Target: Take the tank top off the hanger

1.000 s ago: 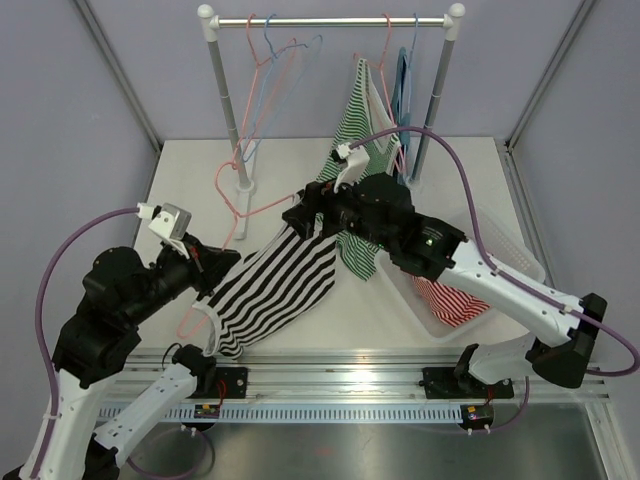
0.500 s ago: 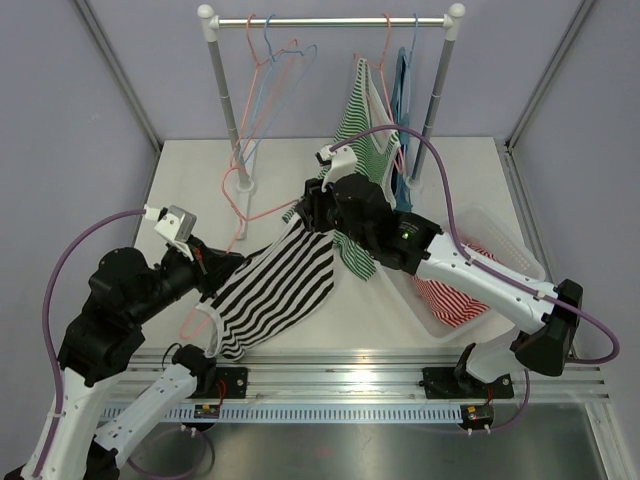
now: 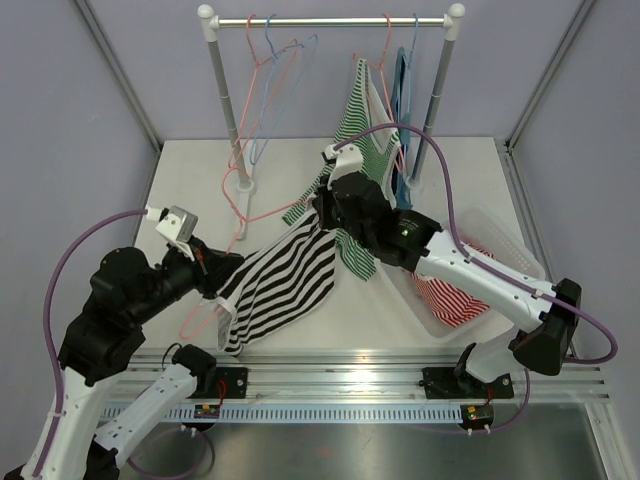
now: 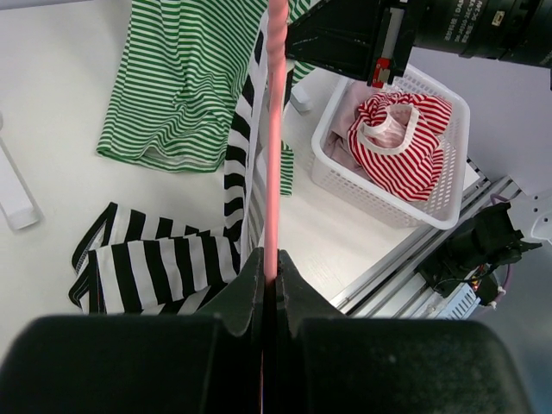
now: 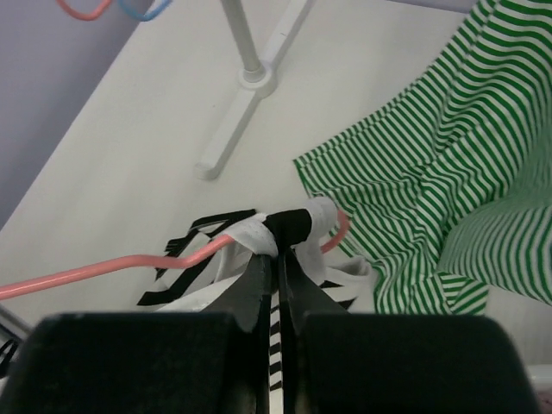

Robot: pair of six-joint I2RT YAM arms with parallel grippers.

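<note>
Item: black-and-white striped tank top (image 3: 283, 285), centre of the overhead frame, stretched between my two arms, on a pink hanger (image 4: 276, 121).
Left wrist only: left gripper (image 4: 269, 263) pinching the hanger wire.
Right wrist only: right gripper (image 5: 278, 259) clamped on a bunched strap.
Nearby: green striped top (image 3: 352, 120) on rack (image 3: 330, 21); basket (image 4: 362, 194) at right, holding red-striped garment (image 4: 405, 142).

B/w striped tank top (image 3: 285, 280) — pulled out lengthwise; one strap bunched round end of pink hanger (image 4: 275, 129).
</note>
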